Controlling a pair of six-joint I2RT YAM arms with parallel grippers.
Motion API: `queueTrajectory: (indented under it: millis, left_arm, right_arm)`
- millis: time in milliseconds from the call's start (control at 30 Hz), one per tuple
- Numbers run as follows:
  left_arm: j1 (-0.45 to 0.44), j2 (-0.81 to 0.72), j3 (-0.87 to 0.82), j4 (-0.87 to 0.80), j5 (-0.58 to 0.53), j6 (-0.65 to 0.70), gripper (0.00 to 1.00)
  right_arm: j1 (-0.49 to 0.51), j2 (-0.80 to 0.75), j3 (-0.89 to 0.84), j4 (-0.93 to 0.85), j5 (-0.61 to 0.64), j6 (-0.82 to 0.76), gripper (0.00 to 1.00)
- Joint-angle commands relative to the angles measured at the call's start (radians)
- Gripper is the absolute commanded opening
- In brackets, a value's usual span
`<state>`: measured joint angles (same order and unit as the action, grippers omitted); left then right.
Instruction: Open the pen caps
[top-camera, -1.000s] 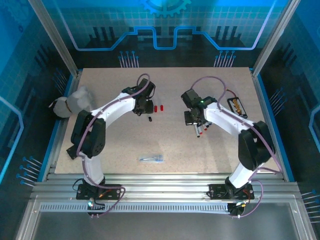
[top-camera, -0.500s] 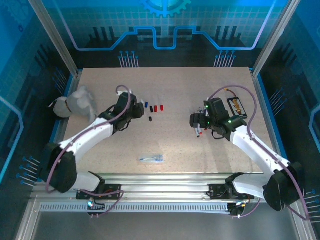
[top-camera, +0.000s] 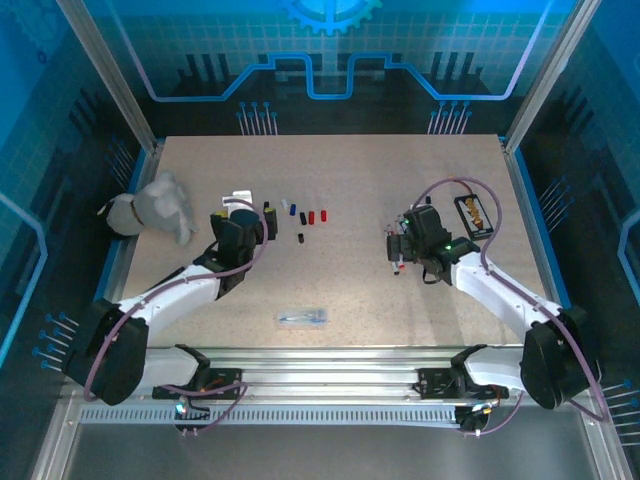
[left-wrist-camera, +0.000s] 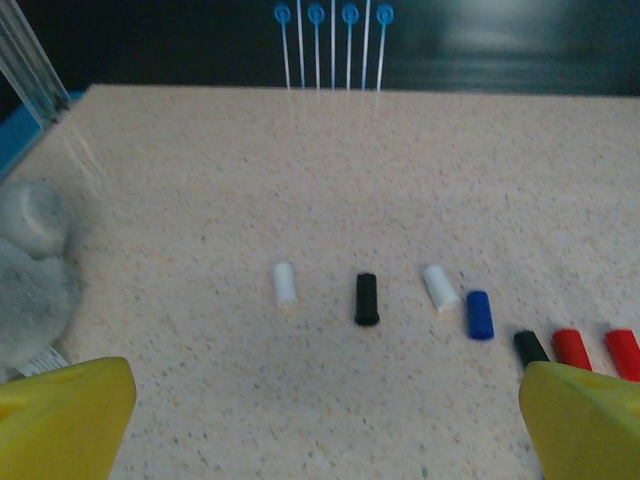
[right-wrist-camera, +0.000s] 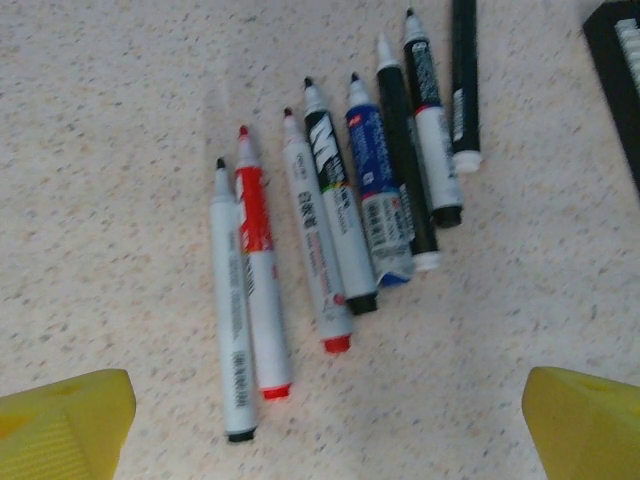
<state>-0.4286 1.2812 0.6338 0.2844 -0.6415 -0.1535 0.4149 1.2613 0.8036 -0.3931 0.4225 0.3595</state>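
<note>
Left wrist sees pen caps (left-wrist-camera: 366, 298); right wrist, uncapped pens (right-wrist-camera: 335, 215).

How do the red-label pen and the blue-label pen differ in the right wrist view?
Wrap: red on the red-label pen, blue on the blue-label pen. Nib: red on the red-label pen, dark on the blue-label pen. Wrap state: smooth on the red-label pen, crumpled at the rear end on the blue-label pen. Both lie uncapped on the table, nibs pointing the same way.
</note>
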Motion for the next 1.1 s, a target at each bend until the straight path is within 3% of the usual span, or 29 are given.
queueTrajectory:
  millis: [0, 133, 233, 333, 400, 533, 600, 667, 700, 800, 900, 967, 1000, 1033, 1067]
  left_arm:
    - [0.024, -0.024, -0.067, 0.153, -0.077, 0.081, 0.99]
    - [0.061, 0.027, -0.068, 0.159, -0.142, 0.053, 0.99]
    - [0.075, 0.067, -0.076, 0.266, -0.165, 0.142, 0.99]
    - [0.085, 0.085, -0.068, 0.179, -0.234, 0.197, 0.99]
    - [0.113, 0.080, -0.146, 0.239, -0.246, 0.206, 0.99]
    - [0.238, 0.068, -0.250, 0.416, -0.062, 0.129, 0.99]
    - [0.297, 0.123, -0.307, 0.617, 0.058, 0.123, 0.99]
    - [0.348, 0.187, -0.308, 0.699, 0.096, 0.098, 0.99]
    - [0.351, 0.149, -0.304, 0.614, 0.119, 0.068, 0.99]
    - [0.374, 0.153, -0.379, 0.766, 0.179, 0.070, 0.99]
    - [0.375, 0.155, -0.369, 0.749, 0.211, 0.082, 0.99]
    - [0.375, 0.183, -0.344, 0.719, 0.332, 0.122, 0.99]
    - [0.373, 0.256, -0.335, 0.785, 0.368, 0.157, 0.99]
    - [0.358, 0.322, -0.340, 0.907, 0.330, 0.187, 0.99]
    - [0.351, 0.274, -0.324, 0.780, 0.315, 0.154, 0.99]
  right_arm:
    - [-0.015, 0.018, -0.034, 0.188, 0.132, -0.079, 1.00]
    - [-0.018, 0.038, -0.092, 0.384, 0.118, -0.140, 1.00]
    - [-0.020, 0.071, -0.073, 0.388, 0.088, -0.173, 1.00]
    - [-0.021, 0.058, -0.087, 0.402, 0.123, -0.189, 1.00]
    - [-0.028, 0.025, -0.116, 0.416, 0.123, -0.183, 1.00]
    - [-0.063, -0.023, -0.171, 0.492, 0.091, -0.204, 1.00]
    - [-0.092, -0.031, -0.188, 0.523, 0.091, -0.218, 1.00]
    - [-0.128, -0.045, -0.212, 0.577, 0.088, -0.221, 1.00]
    - [-0.149, -0.052, -0.233, 0.624, 0.084, -0.222, 1.00]
    - [-0.192, -0.050, -0.327, 0.864, 0.109, -0.287, 1.00]
    - [-0.225, 0.006, -0.360, 0.977, 0.119, -0.310, 1.00]
    - [-0.235, 0.072, -0.357, 1.001, 0.108, -0.320, 1.00]
    - [-0.235, 0.118, -0.368, 1.048, 0.101, -0.327, 1.00]
    - [-0.234, 0.145, -0.370, 1.104, 0.111, -0.349, 1.00]
    - [-0.231, 0.155, -0.361, 1.097, 0.089, -0.352, 1.00]
